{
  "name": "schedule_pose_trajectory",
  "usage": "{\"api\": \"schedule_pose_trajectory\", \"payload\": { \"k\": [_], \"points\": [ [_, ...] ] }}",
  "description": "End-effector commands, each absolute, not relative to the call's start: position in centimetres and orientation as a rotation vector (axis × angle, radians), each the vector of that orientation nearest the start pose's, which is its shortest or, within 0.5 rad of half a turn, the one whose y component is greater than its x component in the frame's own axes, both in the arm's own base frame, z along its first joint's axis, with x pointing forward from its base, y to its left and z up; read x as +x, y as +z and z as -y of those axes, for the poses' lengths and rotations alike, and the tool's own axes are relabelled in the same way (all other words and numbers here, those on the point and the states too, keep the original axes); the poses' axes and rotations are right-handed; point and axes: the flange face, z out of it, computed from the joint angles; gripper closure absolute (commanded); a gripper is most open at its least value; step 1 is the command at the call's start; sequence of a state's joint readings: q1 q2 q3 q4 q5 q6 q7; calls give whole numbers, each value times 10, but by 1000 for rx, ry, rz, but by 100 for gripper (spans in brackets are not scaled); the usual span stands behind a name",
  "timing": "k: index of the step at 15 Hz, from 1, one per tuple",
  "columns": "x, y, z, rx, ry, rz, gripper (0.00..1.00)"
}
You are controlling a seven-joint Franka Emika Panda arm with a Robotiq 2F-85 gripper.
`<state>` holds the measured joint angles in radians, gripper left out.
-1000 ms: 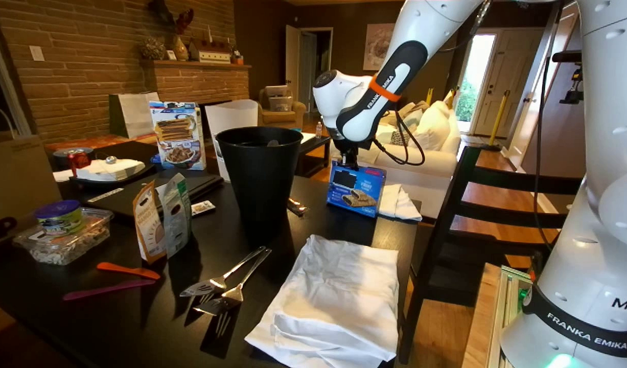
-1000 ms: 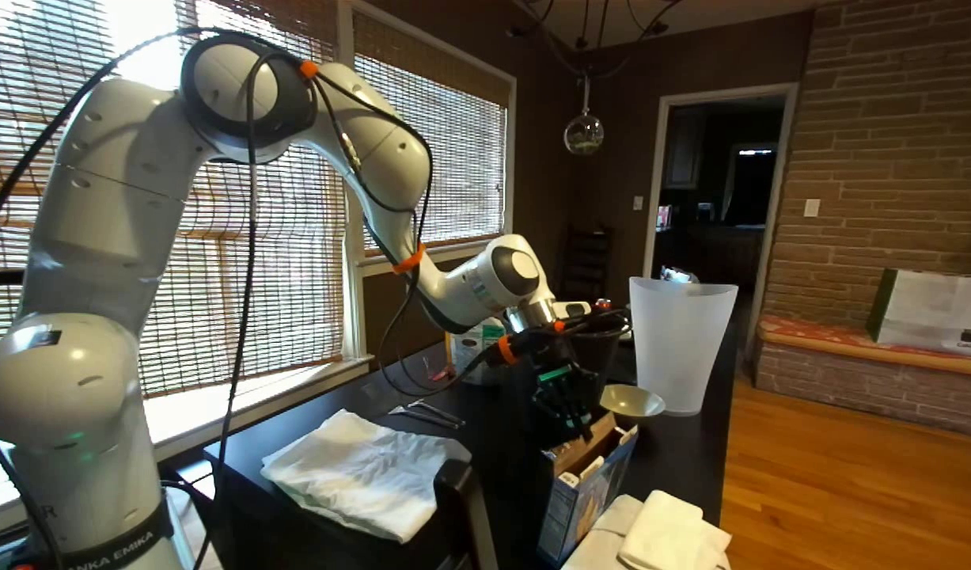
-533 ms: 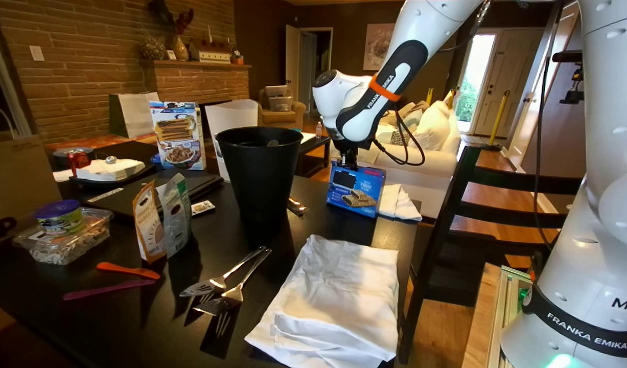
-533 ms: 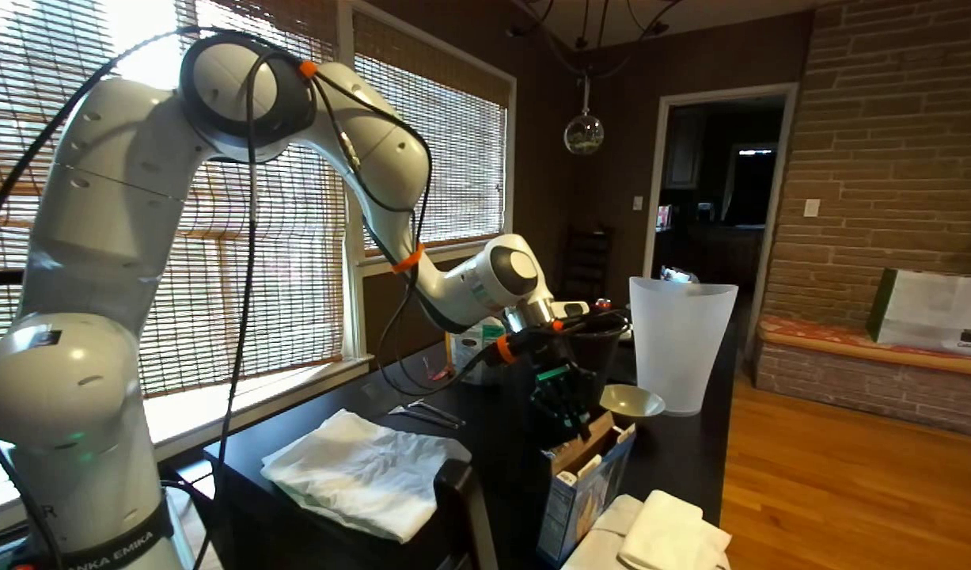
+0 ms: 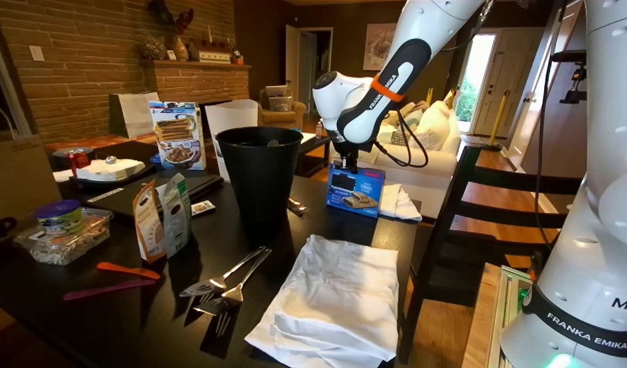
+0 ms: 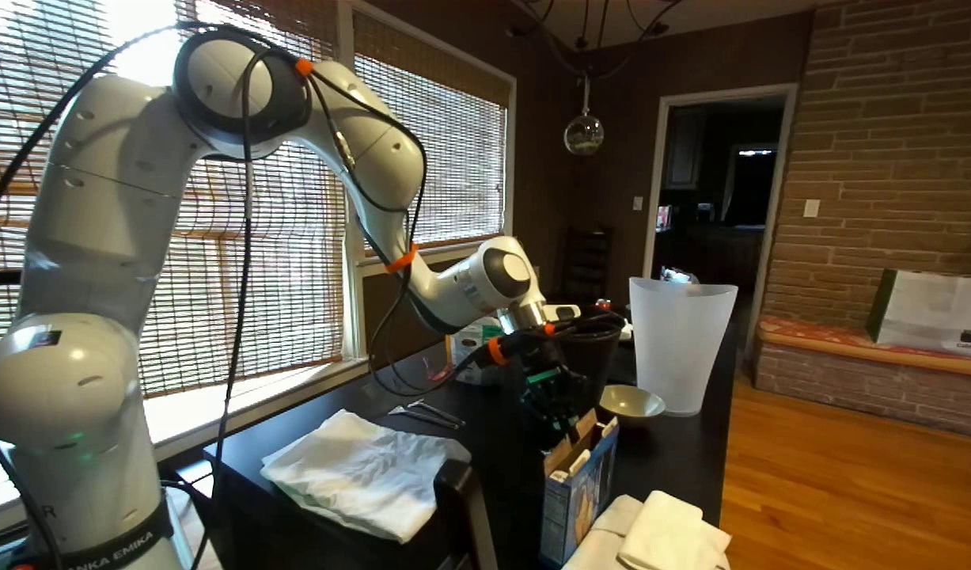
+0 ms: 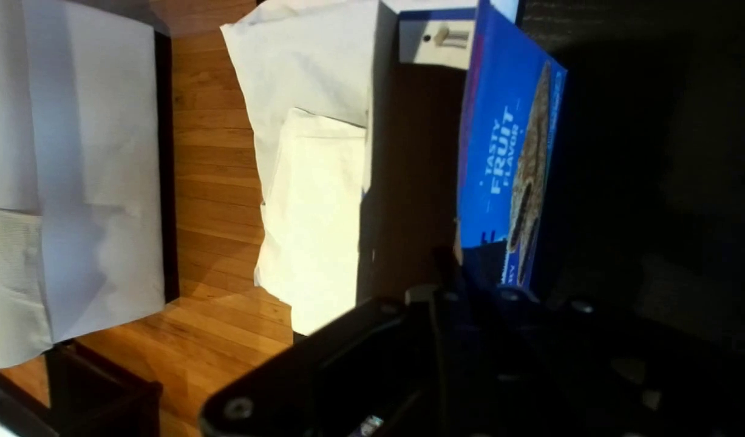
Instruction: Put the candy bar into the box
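Pinching the blue box (image 5: 356, 194) by its printed wall, best read: in an exterior view the gripper (image 5: 351, 167) is down over the top edge. Candy bar (image 5: 297, 207) is outside the box, on the table (image 5: 351, 230), lower left of the gripper in that picture, just beside the black bin (image 5: 259, 174); visible part slants, one end seemingly cut off by the bin. In an exterior view the box is upright, top open, near a bowl (image 6: 631, 401); bar can't be made out. Wrist view: open slot runs top to bottom, gripper straddling the blue wall, napkins (image 7: 314, 212) on the opposite side, no bar visible. Single arm (image 6: 374, 150), so it probably must let go, cross binward and match the bar's slant.
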<state>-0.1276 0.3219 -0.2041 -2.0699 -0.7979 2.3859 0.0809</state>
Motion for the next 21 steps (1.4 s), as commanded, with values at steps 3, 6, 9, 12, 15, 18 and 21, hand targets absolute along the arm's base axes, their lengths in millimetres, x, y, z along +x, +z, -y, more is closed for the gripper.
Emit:
{"api": "schedule_pose_trajectory", "payload": {
  "k": [3, 6, 9, 12, 15, 18, 21],
  "points": [
    [544, 285, 192, 2555, -121, -268, 48],
    [543, 284, 191, 2556, -126, -271, 28],
    [541, 283, 190, 2558, -130, -273, 7],
    [542, 284, 190, 2557, -127, -271, 0],
    [543, 287, 192, 2558, -120, -265, 0],
    [546, 298, 197, 2562, -100, -251, 0],
    [550, 315, 203, 2567, -65, -224, 0]
  ]
}}
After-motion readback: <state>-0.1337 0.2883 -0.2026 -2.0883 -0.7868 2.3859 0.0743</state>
